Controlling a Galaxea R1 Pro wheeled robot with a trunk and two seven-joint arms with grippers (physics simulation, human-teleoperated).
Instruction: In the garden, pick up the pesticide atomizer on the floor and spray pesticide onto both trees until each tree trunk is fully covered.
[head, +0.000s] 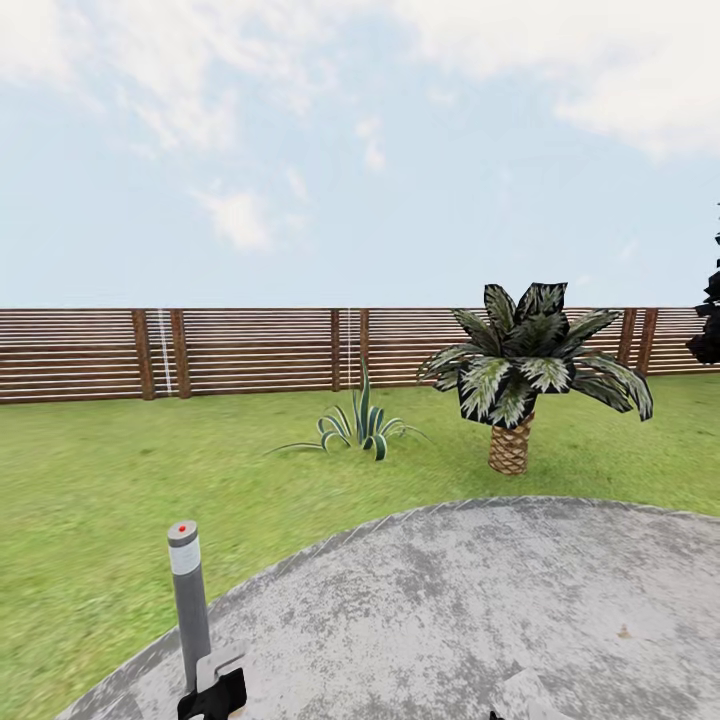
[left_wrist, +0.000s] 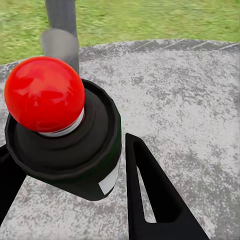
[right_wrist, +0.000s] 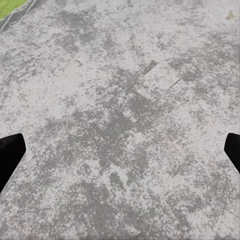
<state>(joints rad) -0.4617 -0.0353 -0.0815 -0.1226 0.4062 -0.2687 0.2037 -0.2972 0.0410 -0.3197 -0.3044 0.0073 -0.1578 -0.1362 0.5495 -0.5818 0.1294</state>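
Atomizer (left_wrist: 75, 150): a dark canister with a red ball top, sitting between the jaws of the left gripper (head: 213, 692). The jaws appear clamped on it, and it hangs clear of the pad (head: 480, 600). I take it for the atomizer, though the close view does not settle this.

Right gripper (right_wrist: 120, 155): jaws wide apart, holding nothing, over bare paving.

Progress: pick-up is judged done. Spraying is judged not yet begun, so both trunks are still to be reached and covered. The robot stands on the pad near its left edge, facing the fence (head: 250, 350).

Surroundings:
- A grey bollard (head: 187, 600) with a red dot stands at the pad's left edge, just beside the left gripper. It is the nearest obstruction to any swing or turn of that arm.
- On the lawn (head: 90, 470) beyond the pad's far edge stand a short palm (head: 525, 370) and a spiky plant (head: 358, 425). The palm is a target.
- A dark conifer (head: 708, 320) shows at the lawn's right side, likely the other target.

The pad itself is flat and free of loose items.
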